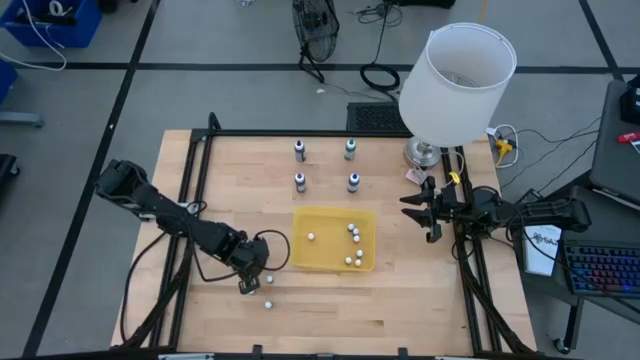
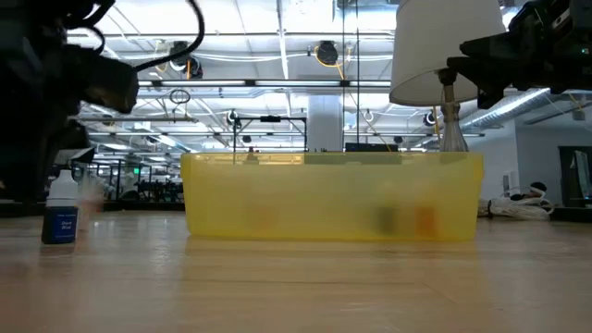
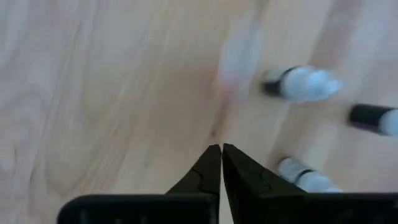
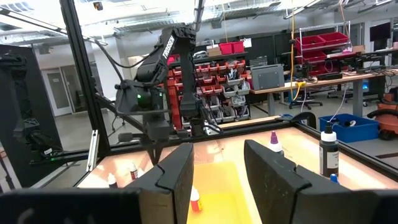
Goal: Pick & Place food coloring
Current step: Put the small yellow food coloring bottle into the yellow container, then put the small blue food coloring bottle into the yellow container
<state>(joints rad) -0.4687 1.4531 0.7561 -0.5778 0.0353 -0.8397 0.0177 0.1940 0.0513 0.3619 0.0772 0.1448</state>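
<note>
Four upright food coloring bottles [image 1: 299, 150], [image 1: 350, 148], [image 1: 299, 181], [image 1: 353, 182] with pale caps stand on their bases on the far half of the table. A yellow tray [image 1: 300, 262] holds several tiny white-capped vials. More such vials [image 3: 301, 84], [image 3: 373, 118] stand upright on the wood. My left gripper [image 1: 250, 284] [image 3: 221, 152] is shut and points down over bare wood left of the tray. One vial [image 3: 305, 177] stands just beside its fingers. My right gripper [image 1: 418, 212] [image 4: 217, 155] hovers open off the tray's right side.
A white-shaded lamp [image 1: 455, 85] stands on its base [image 1: 425, 152] at the table's far right corner, close behind my right arm. Black frame rails [image 1: 200, 170] run along the table's left, far and right edges. Bare wood lies between the tray and the near edge.
</note>
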